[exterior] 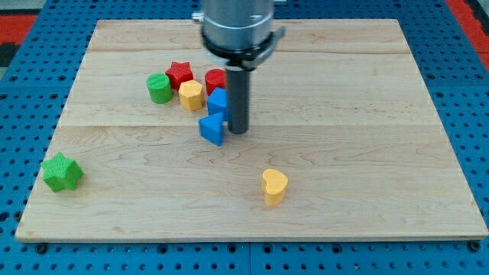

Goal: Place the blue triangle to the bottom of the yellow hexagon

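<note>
The blue triangle (212,127) lies near the board's middle, just below a blue cube-like block (218,101). The yellow hexagon (190,95) sits up and to the left of the triangle, touching the blue block's left side. My tip (238,131) stands right against the triangle's right side, below and right of the hexagon. The rod rises from there to the arm's grey body at the view's top.
A red star (179,73), a red round block (215,78) and a green cylinder (159,88) cluster around the hexagon. A green star (62,172) lies at the lower left. A yellow heart (274,186) lies at the lower middle. The wooden board (367,114) has blue matting around it.
</note>
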Controlling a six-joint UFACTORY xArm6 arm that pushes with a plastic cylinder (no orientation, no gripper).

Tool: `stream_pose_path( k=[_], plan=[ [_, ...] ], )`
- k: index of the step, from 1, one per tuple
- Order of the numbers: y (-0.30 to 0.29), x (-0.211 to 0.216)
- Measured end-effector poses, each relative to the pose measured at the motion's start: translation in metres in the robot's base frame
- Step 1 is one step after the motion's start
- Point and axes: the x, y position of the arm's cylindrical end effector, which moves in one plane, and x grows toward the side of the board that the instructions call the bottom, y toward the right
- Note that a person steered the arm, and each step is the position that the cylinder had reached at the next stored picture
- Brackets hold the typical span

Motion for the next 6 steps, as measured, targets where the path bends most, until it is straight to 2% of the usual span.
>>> stream_pose_path(
  k=[2, 3, 4, 5, 6],
  plan=[
    [-0.034, 0.042],
    [-0.073, 0.029],
    [-0.081, 0.008],
    [-0.085, 0.010],
    [0.000, 0.046]
  ],
)
